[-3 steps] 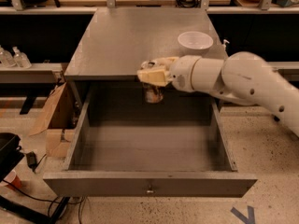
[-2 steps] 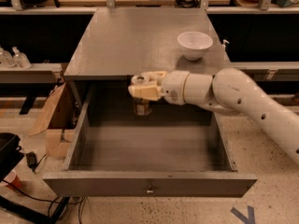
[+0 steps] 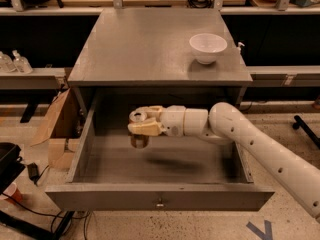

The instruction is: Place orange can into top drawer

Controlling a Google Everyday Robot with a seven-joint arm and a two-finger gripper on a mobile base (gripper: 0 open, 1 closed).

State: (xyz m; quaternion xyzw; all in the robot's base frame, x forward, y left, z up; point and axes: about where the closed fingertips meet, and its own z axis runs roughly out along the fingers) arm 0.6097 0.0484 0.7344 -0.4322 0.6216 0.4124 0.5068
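Observation:
The top drawer (image 3: 160, 198) of the grey cabinet is pulled wide open toward me, its front panel with a small metal knob nearest. My gripper (image 3: 141, 122) reaches in from the right on a white arm and is shut on the orange can (image 3: 138, 133). The can is upright, its silver top between the cream fingers (image 3: 145, 129) and its dark lower body hanging below them. It hovers above the drawer floor, left of centre, with its shadow on the floor beneath and to the right.
A white bowl (image 3: 208, 47) sits on the cabinet top (image 3: 145, 44) at the right. A cardboard box (image 3: 60, 129) stands left of the cabinet. Bottles (image 3: 15, 63) rest on a shelf at far left. Black equipment (image 3: 10, 164) lies at lower left.
My gripper has carried the can down and to the left, from the cabinet's front edge into the open drawer space. The drawer and bowl have not moved.

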